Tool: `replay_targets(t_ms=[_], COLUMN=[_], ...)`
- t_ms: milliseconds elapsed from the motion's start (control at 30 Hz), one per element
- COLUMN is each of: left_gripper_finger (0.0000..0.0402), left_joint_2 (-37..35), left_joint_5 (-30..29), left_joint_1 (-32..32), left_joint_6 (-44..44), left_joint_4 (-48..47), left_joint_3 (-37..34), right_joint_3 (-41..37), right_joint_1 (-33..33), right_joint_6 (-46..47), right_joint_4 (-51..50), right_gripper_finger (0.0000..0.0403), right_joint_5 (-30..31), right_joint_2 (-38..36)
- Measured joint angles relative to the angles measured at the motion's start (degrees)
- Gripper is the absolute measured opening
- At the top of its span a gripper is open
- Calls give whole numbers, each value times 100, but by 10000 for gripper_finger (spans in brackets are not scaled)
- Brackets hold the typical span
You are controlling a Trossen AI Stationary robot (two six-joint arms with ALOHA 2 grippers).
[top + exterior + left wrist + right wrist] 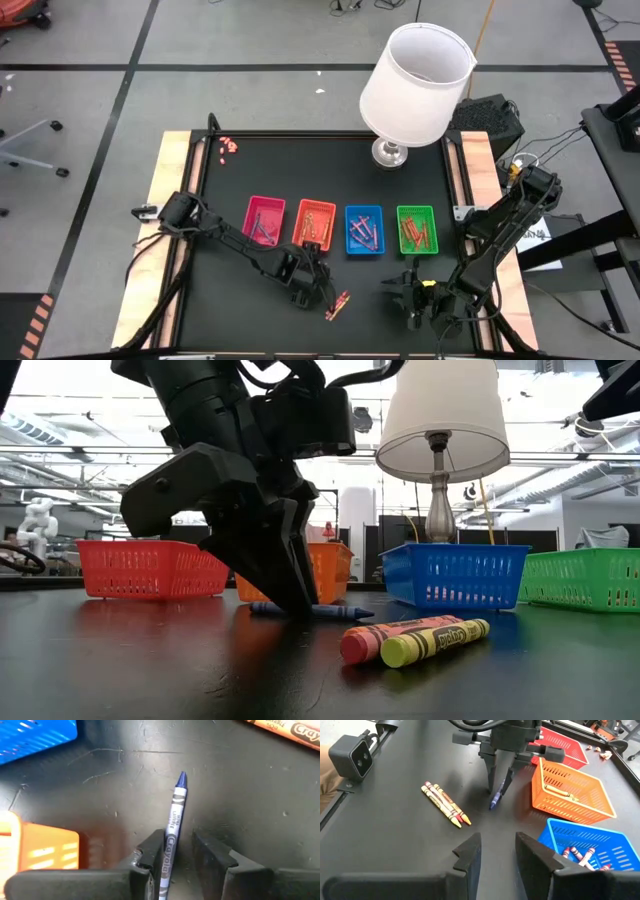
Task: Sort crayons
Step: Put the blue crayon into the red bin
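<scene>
A blue crayon lies flat on the black table, in front of the orange tray. My left gripper is down at the table over the crayon's blunt half. It is open, with one finger on each side of the crayon. The crayon's tip sticks out past the fingers. A few loose crayons, red and yellow, lie side by side on the table to the right of it. My right gripper hangs open and holds nothing, above the table's near right part. My left gripper comes down at a slant from above, its fingers across the blue crayon. The crayon's blunt half lies close against one finger, and a gap shows to the other finger. Whether that finger touches it I cannot tell.
Red, orange, blue and green trays stand in a row mid-table, with crayons in them. A lamp with a white shade stands at the far right. Tiny pink bits lie at the far left corner.
</scene>
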Motion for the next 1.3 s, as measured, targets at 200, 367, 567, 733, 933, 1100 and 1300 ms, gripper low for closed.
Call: replay_targets(t_ms=[200, 367, 567, 733, 933, 1100, 1300], left_gripper_finger=[52, 10, 12, 12, 12, 12, 12], left_joint_2=[0, 2, -83, -287, -702, -1162, -1679], left_joint_5=[68, 107, 155, 64, -55, -280, -600], left_joint_1=[-7, -9, -93, -258, -456, -656, -960], left_joint_6=[2, -218, -440, -441, -441, -235, 828], left_joint_4=[-6, -23, -220, -720, -901, -1105, -1271], left_joint_3=[-2, -2, 10, 255, 338, 348, 351], right_joint_3=[0, 0, 0, 0, 0, 0, 0], right_joint_1=[0, 0, 2, -15, -76, -76, -76], right_joint_6=[-7, -11, -15, -17, -9, -2, 0], right_joint_4=[-2, -6, -6, -4, 5, 5, 5], right_gripper_finger=[105, 105, 105, 105, 105, 105, 105], right_joint_5=[1, 2, 7, 11, 15, 15, 17], right_joint_2=[0, 0, 0, 0, 2, 2, 2])
